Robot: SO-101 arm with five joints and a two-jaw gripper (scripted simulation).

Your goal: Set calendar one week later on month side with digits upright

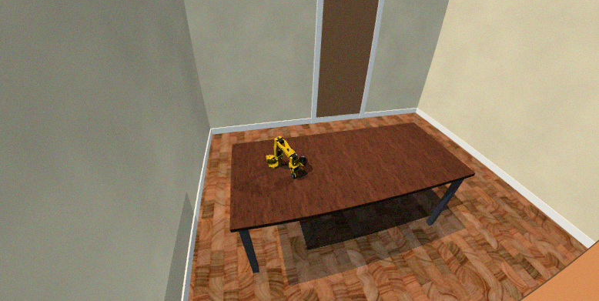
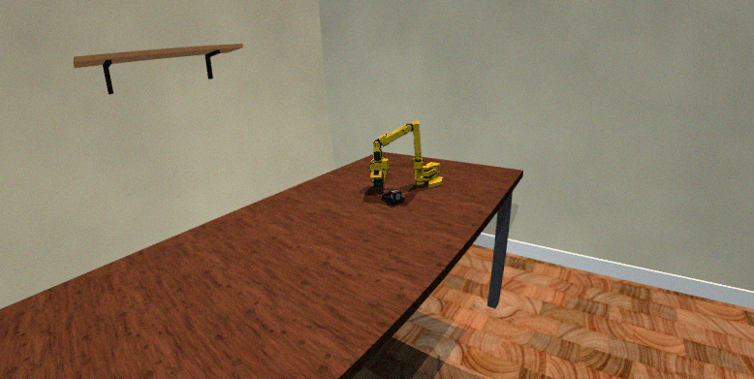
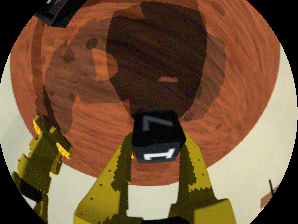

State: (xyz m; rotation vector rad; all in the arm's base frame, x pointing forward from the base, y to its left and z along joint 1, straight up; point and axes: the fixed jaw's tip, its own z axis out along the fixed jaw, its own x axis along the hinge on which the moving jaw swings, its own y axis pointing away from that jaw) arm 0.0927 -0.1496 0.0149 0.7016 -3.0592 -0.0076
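A black cube point(image 3: 156, 131) point(image 1: 293, 175) point(image 2: 377, 183) shows a grey 7 on one face and a white 1, lying on its side in the wrist view, on another. My gripper point(image 3: 158, 141) point(image 1: 294, 172) point(image 2: 377, 179) is shut on this cube, with one jaw on each side. It is low over the table; whether the cube touches the table, I cannot tell. The dark calendar tray point(image 2: 392, 201) point(image 1: 302, 162) stands apart from the gripper, and its corner is cut off at the top left of the wrist view. A cube point(image 2: 395, 195) with a pale mark sits in it, its digit too small to read.
The yellow arm's base point(image 1: 273, 161) point(image 2: 433, 180) stands near one end of the brown table point(image 1: 360, 165) point(image 2: 274, 270). The base also shows at the lower left of the wrist view. A wall shelf point(image 2: 158, 53) hangs beyond the table.
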